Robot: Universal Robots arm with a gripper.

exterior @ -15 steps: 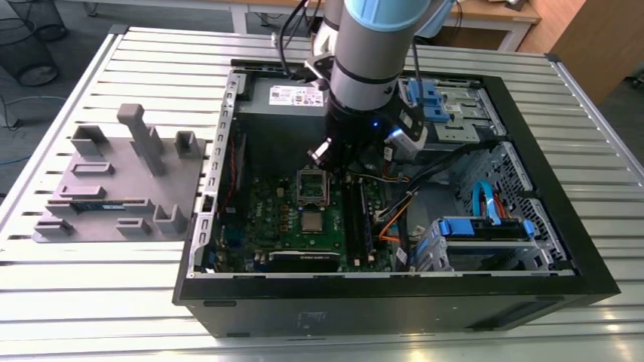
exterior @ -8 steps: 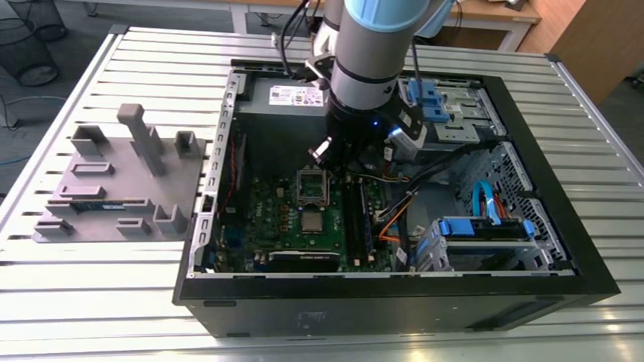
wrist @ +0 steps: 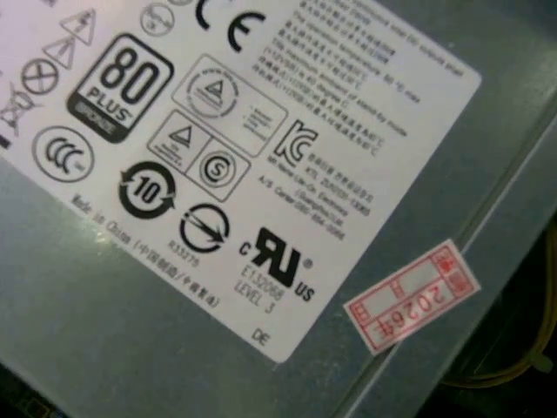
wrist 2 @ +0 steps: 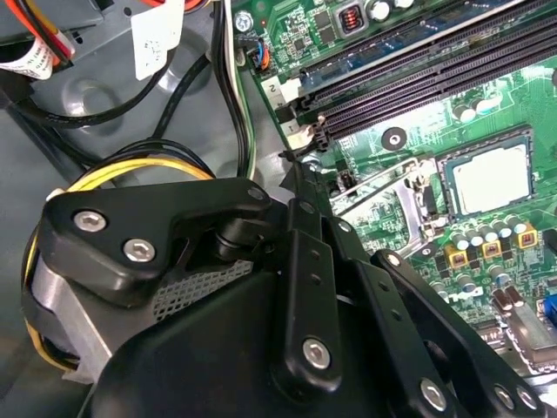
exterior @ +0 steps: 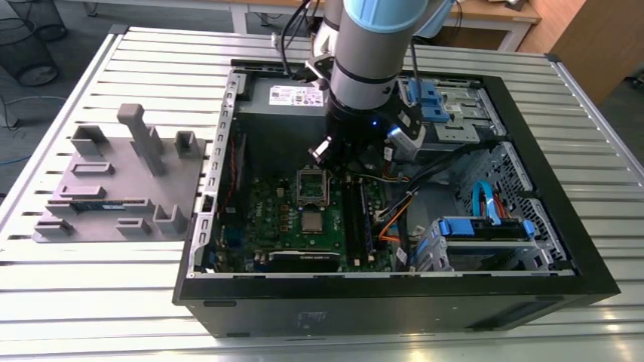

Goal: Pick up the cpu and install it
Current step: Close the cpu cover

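One cpu [wrist 2: 490, 178] sits in its socket [wrist 2: 483, 146] — inside the open case [exterior: 403, 302].

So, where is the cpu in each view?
Exterior view: the cpu sits on the motherboard, on the exterior view's left of the black memory slots.
Second wrist view: the cpu sits beside the same slots.
First wrist view: it faces the power supply label.
Shared landmark: the memory slots.
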